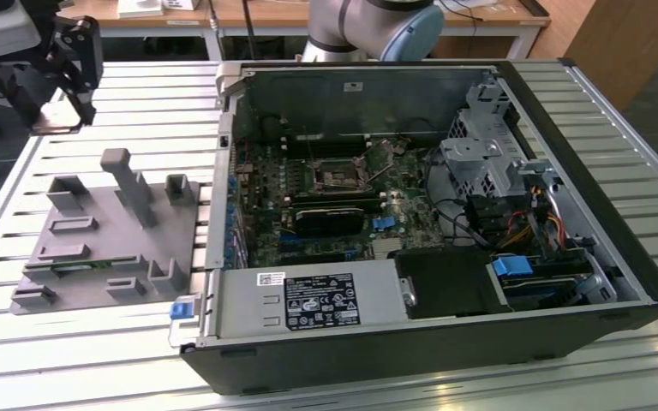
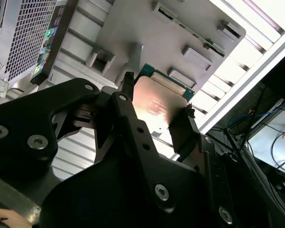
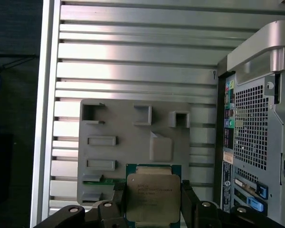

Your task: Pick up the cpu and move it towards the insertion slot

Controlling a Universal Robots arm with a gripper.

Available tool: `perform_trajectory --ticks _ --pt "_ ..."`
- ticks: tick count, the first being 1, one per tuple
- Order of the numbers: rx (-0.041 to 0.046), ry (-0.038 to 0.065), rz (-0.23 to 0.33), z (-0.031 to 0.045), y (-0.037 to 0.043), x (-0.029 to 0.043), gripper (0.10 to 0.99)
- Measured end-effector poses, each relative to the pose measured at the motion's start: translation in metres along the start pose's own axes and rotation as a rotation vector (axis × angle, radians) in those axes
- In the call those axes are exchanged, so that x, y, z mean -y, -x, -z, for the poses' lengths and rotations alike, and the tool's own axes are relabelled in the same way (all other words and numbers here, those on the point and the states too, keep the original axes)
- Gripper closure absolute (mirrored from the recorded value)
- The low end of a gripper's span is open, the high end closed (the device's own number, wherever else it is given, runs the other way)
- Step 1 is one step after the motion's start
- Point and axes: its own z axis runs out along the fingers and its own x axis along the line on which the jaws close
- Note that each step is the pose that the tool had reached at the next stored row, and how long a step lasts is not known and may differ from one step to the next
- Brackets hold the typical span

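Cpu (image 3: 152, 202) clamped by its thin edges in the gripper (image 3: 152, 190), above the grey fixture (image 3: 114, 114) and well apart from the insertion slot (image 1: 338, 177); may slip or tilt loose under any jolt.

Slatted metal table (image 1: 89, 342) - ribbed, silver, level. On it, toward the exterior view's left, stands a grey plastic fixture (image 1: 112, 231) with several upright posts and shallow recesses. A narrow green memory stick (image 3: 91, 180) lies in one slot near its edge.

Just beside the fixture an open black computer case (image 1: 421, 360) lies on its side, board exposed. Inside:
- a labelled power supply (image 1: 306, 304) at the near wall
- a long black card (image 1: 331, 218) on the board
- a metal drive cage (image 1: 483, 167) toward the exterior view's right, with orange and yellow cables (image 1: 523, 224) below it

A blue latch (image 1: 181, 308) sits at the case's near corner. The first wrist view shows the perforated rear grille (image 3: 249, 128). A wooden desk (image 1: 306, 13) stands behind.
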Motion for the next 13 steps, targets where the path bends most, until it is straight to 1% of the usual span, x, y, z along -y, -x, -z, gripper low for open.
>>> perform_trajectory --ticks 13 --pt "0.0001 0.0 0.0 0.0 0.0153 0.0003 0.541"
